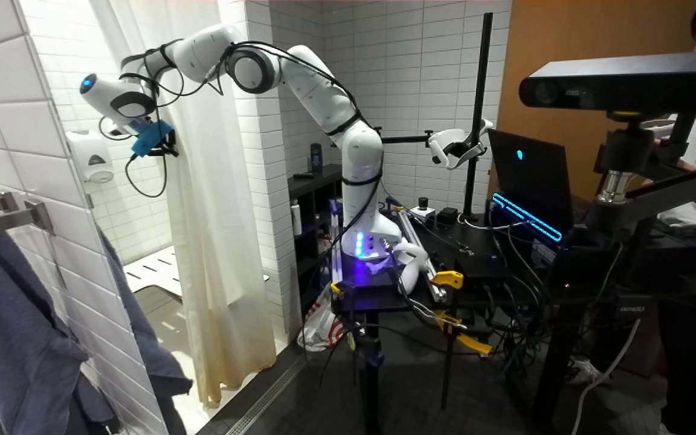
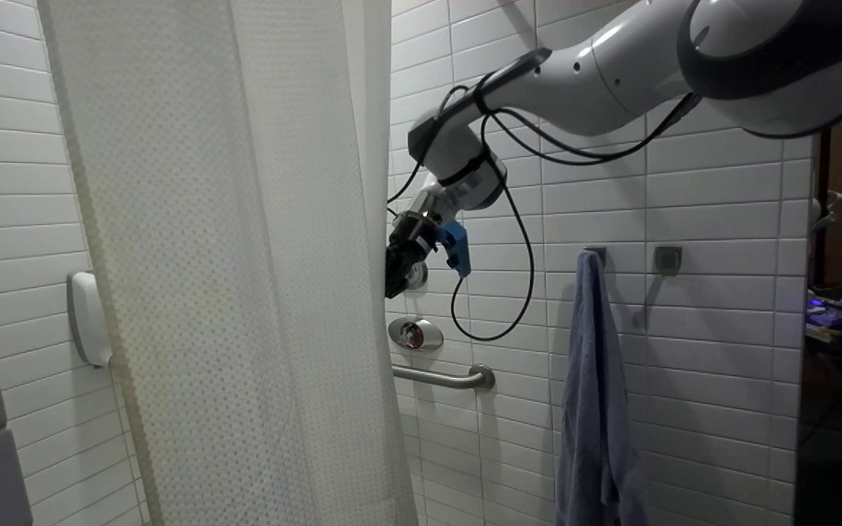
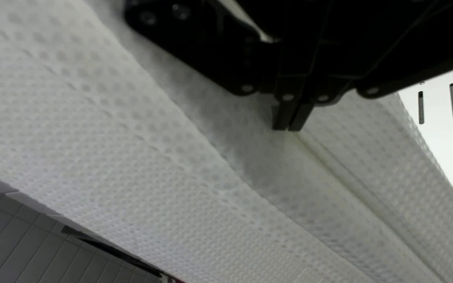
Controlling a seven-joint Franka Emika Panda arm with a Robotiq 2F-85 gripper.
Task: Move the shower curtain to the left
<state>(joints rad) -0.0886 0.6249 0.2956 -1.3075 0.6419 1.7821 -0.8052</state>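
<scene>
There is one gripper (image 3: 289,129), and its two fingers (image 3: 280,118) stand almost together, only a thin gap being left at the tips. A fold of the shower curtain (image 3: 163,157) runs out from exactly this place, so the gripper has the cloth pinched. The curtain is one; it hangs in long folds, and in an exterior view its lower edge comes near the floor, close to a narrow drain (image 1: 266,396). One white arm (image 2: 571,98) carries the gripper, and one blue block (image 2: 454,247) sits at its wrist.

A little farther there are one slatted seat (image 1: 154,269), which the curtain partly covers, one soap dispenser (image 1: 91,156), and one grab bar (image 2: 435,377), whose one end goes behind the curtain. A blue towel (image 2: 595,409) hangs at a tiled wall (image 2: 713,329). One plastic bag (image 1: 322,324) is low down, between the curtain and the black surface (image 1: 444,232), where the arm stands with one laptop (image 1: 529,175) and a white controller (image 1: 409,275).

In an exterior view the curtain edge stands before the fingertips and hides them. The curtain's upper end is cut off in both exterior views. One person (image 1: 695,151) is cut off too, and partly covered by a camera (image 1: 626,84).
</scene>
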